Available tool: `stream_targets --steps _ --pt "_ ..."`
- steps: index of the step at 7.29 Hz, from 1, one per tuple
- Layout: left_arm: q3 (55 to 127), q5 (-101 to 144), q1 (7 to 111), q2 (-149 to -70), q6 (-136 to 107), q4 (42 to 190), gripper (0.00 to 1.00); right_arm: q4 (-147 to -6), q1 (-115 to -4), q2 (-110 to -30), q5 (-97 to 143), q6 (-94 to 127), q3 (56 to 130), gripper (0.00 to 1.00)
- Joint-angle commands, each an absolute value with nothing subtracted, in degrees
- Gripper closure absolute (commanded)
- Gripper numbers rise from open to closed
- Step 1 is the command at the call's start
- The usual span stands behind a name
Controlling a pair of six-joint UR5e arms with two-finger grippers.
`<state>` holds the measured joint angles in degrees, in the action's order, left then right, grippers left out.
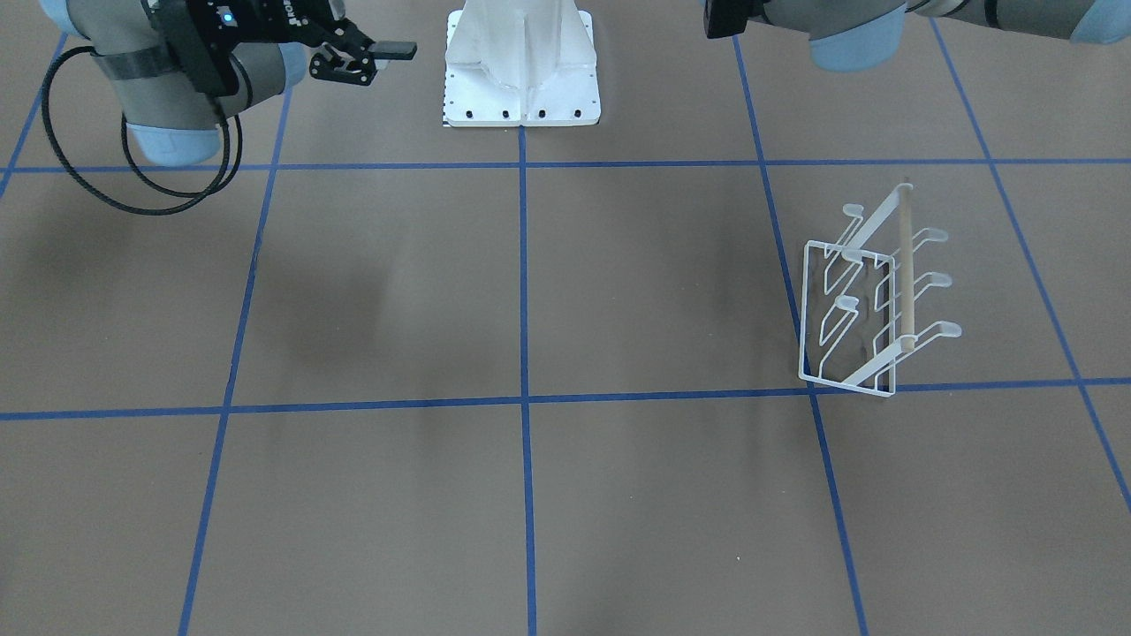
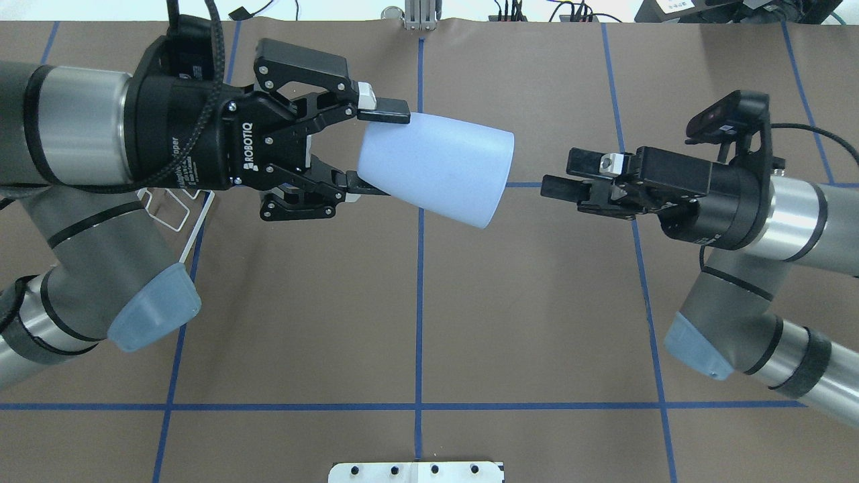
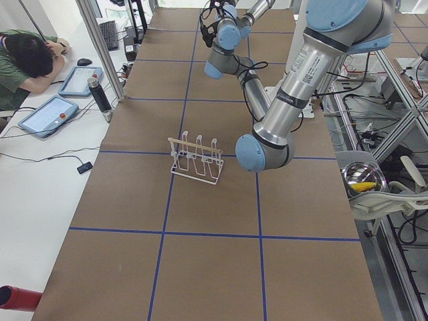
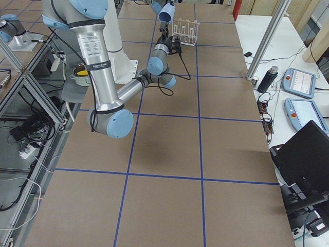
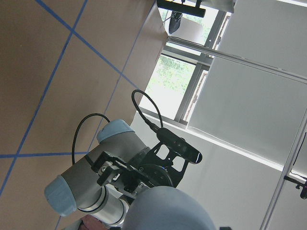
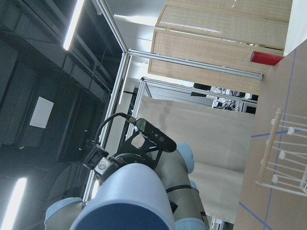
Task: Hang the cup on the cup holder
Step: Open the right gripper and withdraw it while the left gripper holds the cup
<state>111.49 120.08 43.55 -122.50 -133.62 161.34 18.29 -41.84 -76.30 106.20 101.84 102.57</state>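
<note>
In the overhead view my left gripper is shut on the narrow base end of the light-blue cup. It holds the cup on its side in the air, mouth toward my right gripper. That gripper is open and empty, a short gap from the cup's rim, fingers pointing at it. The cup's base fills the bottom of the left wrist view and its mouth the bottom of the right wrist view. The white wire cup holder stands on the table on my left side and shows partly under my left arm.
The robot's white base plate sits at the table's near-middle edge. Blue tape lines grid the brown tabletop. An operator and tablets are on a side bench beyond the table's far edge.
</note>
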Motion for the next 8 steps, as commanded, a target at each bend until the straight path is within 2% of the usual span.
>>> stream_targets --steps 1,3,8 --pt "111.27 121.63 50.24 -119.73 -132.81 161.01 1.0 12.52 -55.13 -78.4 116.05 101.43 97.76 0.0" --pt "111.44 126.62 54.47 -118.66 -121.96 153.78 1.0 0.61 -69.89 -77.96 131.58 88.78 89.24 0.0" --pt "121.88 132.54 63.79 -116.91 -82.35 111.96 1.0 -51.23 -80.76 -78.49 127.37 23.69 88.07 0.0"
